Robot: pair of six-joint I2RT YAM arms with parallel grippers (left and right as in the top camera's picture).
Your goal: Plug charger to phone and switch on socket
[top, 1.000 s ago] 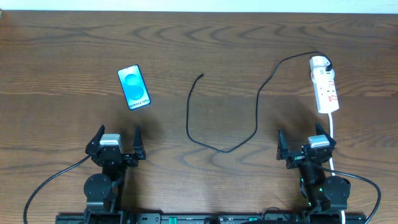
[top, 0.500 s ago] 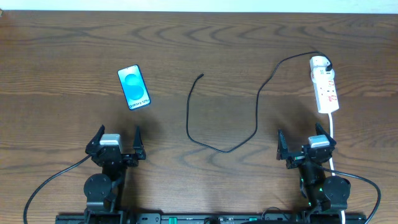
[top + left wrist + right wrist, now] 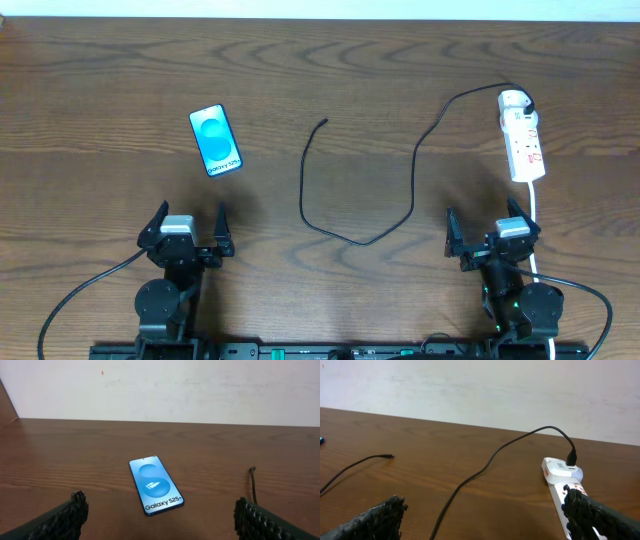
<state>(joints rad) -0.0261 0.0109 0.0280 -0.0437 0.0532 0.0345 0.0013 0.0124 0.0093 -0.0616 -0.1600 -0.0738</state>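
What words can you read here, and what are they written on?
"Galaxy S25+": on the phone, near the screen's lower edge.
Red marks on the socket: too small to read.
No other writing shows.

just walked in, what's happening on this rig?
Nothing is being handled. The left gripper and right gripper sit open and empty at the near edge. The phone lies screen-up ahead of the left one. The charger lies loose, one end in the socket on the right, its free plug apart from the phone.
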